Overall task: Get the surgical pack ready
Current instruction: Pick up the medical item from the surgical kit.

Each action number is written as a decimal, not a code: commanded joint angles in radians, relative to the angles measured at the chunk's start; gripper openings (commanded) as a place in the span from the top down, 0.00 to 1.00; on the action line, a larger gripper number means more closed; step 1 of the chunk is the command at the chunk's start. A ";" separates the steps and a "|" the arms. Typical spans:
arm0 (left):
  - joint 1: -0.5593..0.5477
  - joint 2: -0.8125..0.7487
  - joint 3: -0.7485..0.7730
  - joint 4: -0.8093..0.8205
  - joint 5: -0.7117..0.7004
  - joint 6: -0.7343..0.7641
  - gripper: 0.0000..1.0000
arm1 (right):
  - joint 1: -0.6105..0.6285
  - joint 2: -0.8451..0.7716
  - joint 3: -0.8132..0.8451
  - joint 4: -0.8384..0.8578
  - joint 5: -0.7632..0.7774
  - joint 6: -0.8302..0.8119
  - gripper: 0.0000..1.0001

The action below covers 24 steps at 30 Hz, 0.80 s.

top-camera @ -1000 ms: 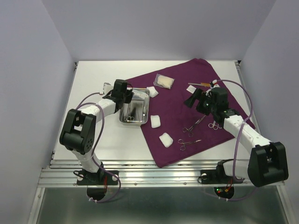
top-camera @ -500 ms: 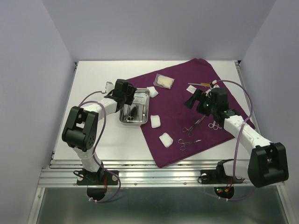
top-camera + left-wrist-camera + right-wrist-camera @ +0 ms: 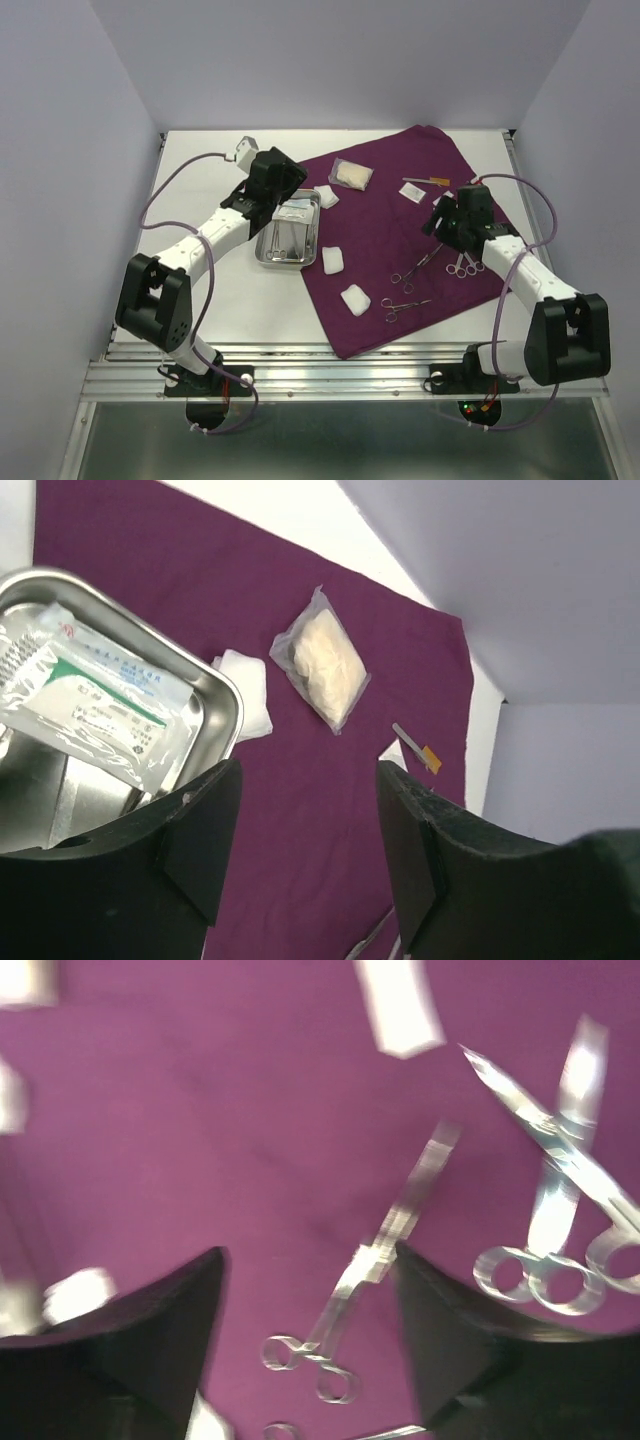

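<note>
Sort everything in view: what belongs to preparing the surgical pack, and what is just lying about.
Belongs to the job: purple cloth, steel tray, clear packet in the tray, gauze squares, packet of pale padding, scissors, forceps, small flat packet.

Just there, not part of the pack: white table, metal rail at the near edge.

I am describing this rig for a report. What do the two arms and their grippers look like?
The left arm and right arm have white links and bulky black joints. A thin lilac cable loops along each. The left gripper and right gripper have broad matt-black fingers.
</note>
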 commanded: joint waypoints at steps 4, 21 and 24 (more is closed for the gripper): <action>-0.070 -0.024 0.115 -0.130 -0.036 0.286 0.32 | 0.091 0.021 0.009 -0.187 0.185 0.047 0.34; -0.111 -0.047 0.154 -0.167 -0.006 0.380 0.32 | 0.185 0.174 -0.066 -0.081 0.136 0.188 0.56; -0.111 -0.046 0.152 -0.167 -0.001 0.382 0.32 | 0.195 0.185 -0.077 -0.055 0.142 0.193 0.57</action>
